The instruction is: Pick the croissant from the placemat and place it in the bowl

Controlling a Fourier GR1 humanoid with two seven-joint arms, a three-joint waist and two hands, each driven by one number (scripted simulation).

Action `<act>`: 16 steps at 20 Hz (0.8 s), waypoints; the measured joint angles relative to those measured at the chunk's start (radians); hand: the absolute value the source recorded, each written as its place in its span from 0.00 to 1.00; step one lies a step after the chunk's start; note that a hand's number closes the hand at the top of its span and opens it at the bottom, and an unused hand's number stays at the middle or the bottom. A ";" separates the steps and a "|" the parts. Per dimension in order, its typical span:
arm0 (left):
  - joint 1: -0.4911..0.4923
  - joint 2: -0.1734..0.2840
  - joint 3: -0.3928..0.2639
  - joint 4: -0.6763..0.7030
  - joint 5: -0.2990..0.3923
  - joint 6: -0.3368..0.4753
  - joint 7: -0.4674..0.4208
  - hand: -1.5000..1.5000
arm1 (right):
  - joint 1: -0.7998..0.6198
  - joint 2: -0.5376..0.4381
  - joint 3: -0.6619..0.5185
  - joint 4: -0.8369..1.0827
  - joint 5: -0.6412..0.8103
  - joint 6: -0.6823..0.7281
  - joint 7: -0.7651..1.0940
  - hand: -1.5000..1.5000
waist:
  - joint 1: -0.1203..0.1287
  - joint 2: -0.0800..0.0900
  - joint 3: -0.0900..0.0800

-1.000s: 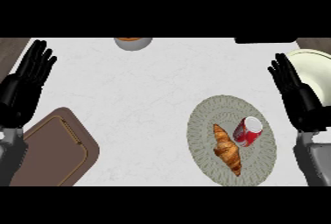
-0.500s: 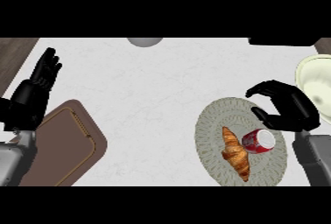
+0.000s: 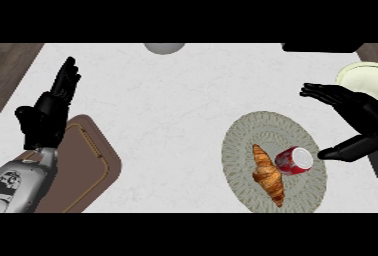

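Observation:
A golden-brown croissant [image 3: 268, 174] lies on a round grey-green placemat [image 3: 251, 134] at the right of the white counter. A red and white cup [image 3: 294, 160] stands upright on the mat, just right of the croissant. My right hand [image 3: 352, 107] hovers at the mat's upper right edge, open, fingers stretched leftward and thumb pointing down toward the cup; it touches nothing. A pale cream bowl [image 3: 360, 76] shows at the right edge, partly hidden behind that hand. My left hand [image 3: 50, 109] rests open at the left, fingers up.
A brown wooden board [image 3: 85, 172] lies at the lower left, under my left forearm. A grey round object [image 3: 164, 48] sits at the counter's far edge. A dark object [image 3: 321, 47] is at the top right. A dark wood strip [image 3: 16, 62] borders the counter's left.
My right hand has opened from a curled pose and shifted right and up, off the mat. The view is nearly unchanged, so the things on the counter sit about the same in frame. The left hand stays open.

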 measured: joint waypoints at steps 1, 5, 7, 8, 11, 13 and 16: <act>-0.001 -0.005 -0.005 -0.002 -0.009 0.008 0.005 0.50 | -0.007 -0.016 0.017 -0.009 0.029 -0.008 -0.013 0.00 | -0.001 -0.002 -0.001; 0.013 -0.012 -0.010 -0.005 -0.018 0.011 -0.001 0.50 | -0.047 -0.076 0.104 -0.056 0.166 -0.056 -0.050 0.00 | 0.002 -0.006 -0.003; 0.016 -0.021 -0.015 -0.005 -0.028 0.020 0.003 0.50 | -0.061 -0.111 0.150 -0.081 0.234 -0.081 -0.072 0.00 | -0.003 -0.008 -0.003; 0.019 -0.018 -0.013 -0.011 -0.027 0.018 0.009 0.50 | -0.062 -0.121 0.178 -0.094 0.271 -0.098 -0.085 0.00 | -0.004 -0.009 -0.004; 0.027 -0.025 -0.018 -0.013 -0.036 0.019 0.011 0.50 | -0.094 -0.144 0.258 -0.102 0.364 -0.132 -0.110 0.00 | -0.004 -0.010 -0.005; 0.029 -0.023 -0.013 -0.021 -0.040 0.020 0.022 0.50 | -0.111 -0.148 0.307 -0.105 0.411 -0.148 -0.125 0.00 | -0.006 -0.011 -0.005; 0.046 -0.023 -0.012 -0.042 -0.045 0.018 0.032 0.50 | -0.135 -0.149 0.374 -0.111 0.461 -0.158 -0.132 0.00 | -0.009 -0.013 -0.006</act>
